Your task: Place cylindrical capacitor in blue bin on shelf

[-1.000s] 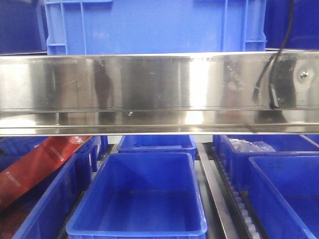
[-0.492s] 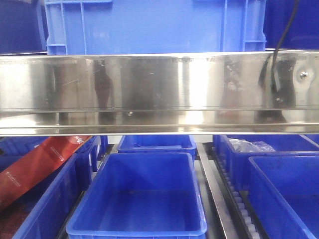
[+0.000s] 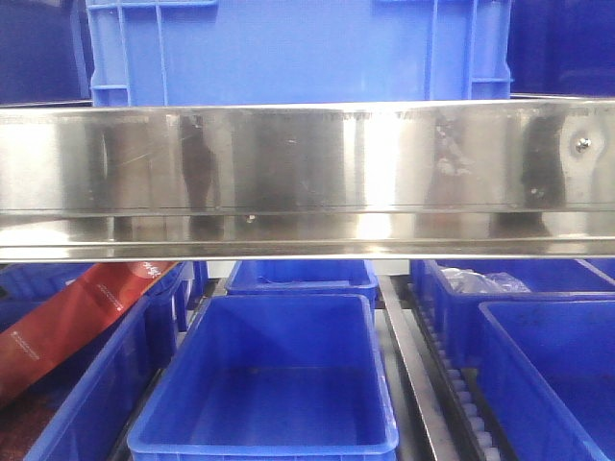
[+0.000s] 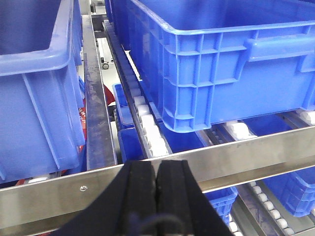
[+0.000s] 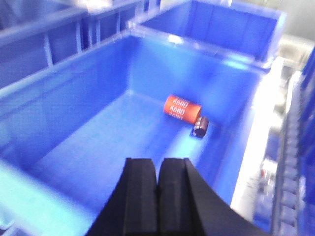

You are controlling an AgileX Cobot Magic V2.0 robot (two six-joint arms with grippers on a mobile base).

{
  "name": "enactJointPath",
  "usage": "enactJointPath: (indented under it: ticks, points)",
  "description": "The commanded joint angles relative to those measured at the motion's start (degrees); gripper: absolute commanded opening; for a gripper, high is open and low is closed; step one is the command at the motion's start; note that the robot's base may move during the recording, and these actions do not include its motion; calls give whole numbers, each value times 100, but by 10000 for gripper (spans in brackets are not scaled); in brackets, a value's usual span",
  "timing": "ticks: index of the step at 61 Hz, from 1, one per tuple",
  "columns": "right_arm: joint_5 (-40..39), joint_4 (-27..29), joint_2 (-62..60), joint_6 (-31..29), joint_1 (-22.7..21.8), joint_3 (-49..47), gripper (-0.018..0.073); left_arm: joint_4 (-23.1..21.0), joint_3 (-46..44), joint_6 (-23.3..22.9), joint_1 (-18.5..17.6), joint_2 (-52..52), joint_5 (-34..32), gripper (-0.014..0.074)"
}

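The orange cylindrical capacitor with white "4680" print lies on its side on the floor of a blue bin, next to a small dark cylinder. My right gripper is shut and empty, above the bin's near part, well short of the capacitor. My left gripper is shut and empty, in front of the shelf's steel rail. The front view shows the shelf's broad shiny rail and blue bins below; no gripper or capacitor shows there.
A large blue crate sits on white rollers behind the rail in the left wrist view, another crate to its left. A red packet lies in the lower left bin. A clear bag lies in a right bin.
A black cable that hung in front of the rail's right end in the front view has risen out of sight. Nothing else has moved.
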Motion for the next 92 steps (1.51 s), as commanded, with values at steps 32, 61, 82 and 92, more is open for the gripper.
enactJointPath:
  ticks: [32, 61, 82, 92]
  points:
    - [-2547, -17, -3644, -49, -13, 4811, -154, -54, 1, -31, 13, -28, -125, -93]
    - [-2797, -17, -3990, -49, -13, 5403, -154, -54, 1, -31, 13, -28, -125, -93]
    - [-2797, -17, -3990, -49, -13, 5403, -154, -37, 1, -31, 13, -28, -135, -93]
    - [-2797, -17, -3990, -49, -13, 5403, -154, -37, 44, -31, 13, -28, -180, -93]
